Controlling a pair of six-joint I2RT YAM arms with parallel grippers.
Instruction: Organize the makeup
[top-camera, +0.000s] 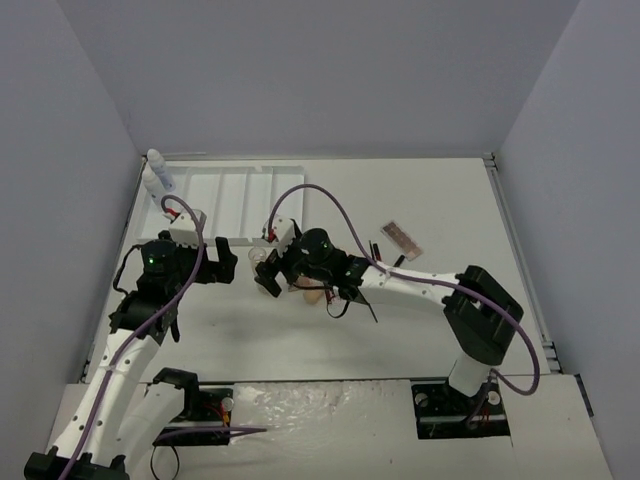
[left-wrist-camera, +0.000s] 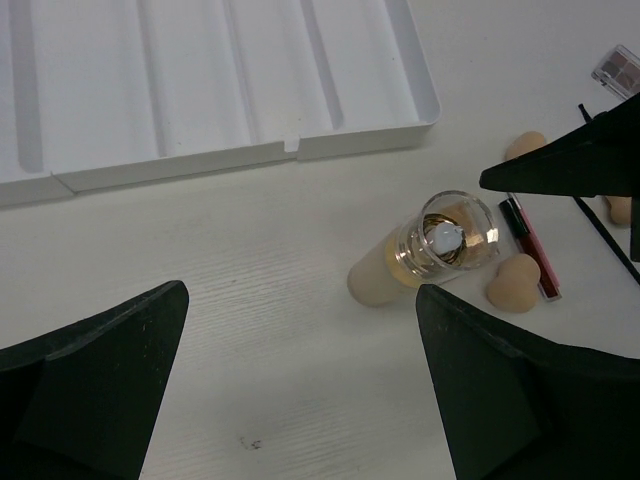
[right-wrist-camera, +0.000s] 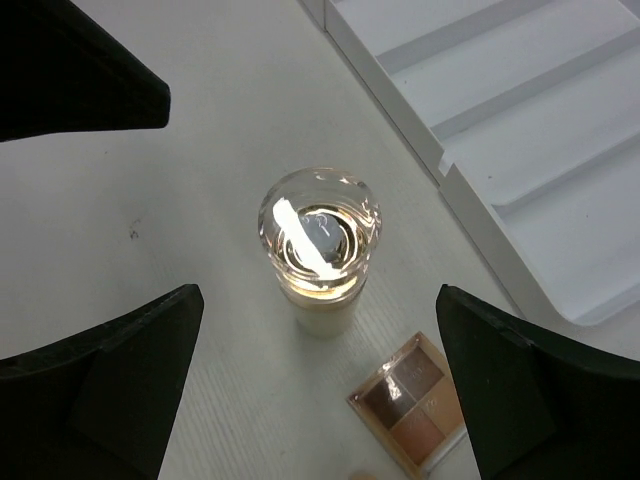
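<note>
The clear tan-filled tube (right-wrist-camera: 320, 240) stands upright on the table, its glassy cap facing the right wrist camera. My right gripper (right-wrist-camera: 320, 395) hangs over it, open, with the fingers well apart on either side and not touching it. A flat brown eyeshadow palette (right-wrist-camera: 412, 402) lies just beside the tube. My left gripper (left-wrist-camera: 300, 385) is open over bare table, with the tube (left-wrist-camera: 430, 250) a little ahead to its right. Peach sponges (left-wrist-camera: 513, 283), a red pencil (left-wrist-camera: 532, 245) and a thin black pencil (left-wrist-camera: 605, 235) lie past the tube. From above, both grippers (top-camera: 228, 258) (top-camera: 268, 272) meet near the tray's front edge.
The white ridged tray (top-camera: 240, 190) lies at the back left, with a white bottle (top-camera: 158, 175) standing at its left corner. Another palette (top-camera: 402, 238) lies to the right of the right arm. The tray's front rim (left-wrist-camera: 300, 145) runs just beyond the left gripper.
</note>
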